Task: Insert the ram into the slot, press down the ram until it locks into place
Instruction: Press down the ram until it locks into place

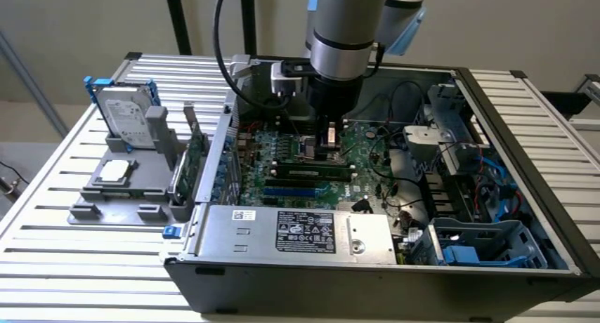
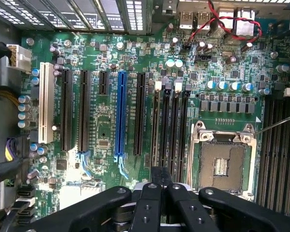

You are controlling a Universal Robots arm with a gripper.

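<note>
Green ram (image 1: 308,173) lies seated in a black slot (image 1: 307,180) on the motherboard (image 2: 106,130), just below my gripper (image 2: 161,180). I see the fingers pressed together, holding nothing

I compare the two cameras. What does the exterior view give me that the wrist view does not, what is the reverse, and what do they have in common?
From the exterior view: the robot arm, a hard drive in a blue frame standing on the grey fixture, and the labelled power supply.
From the wrist view: the white socket and the red-and-black twisted wires.
In both: the gripper above the motherboard, the blue socket and the long black slots.
</note>
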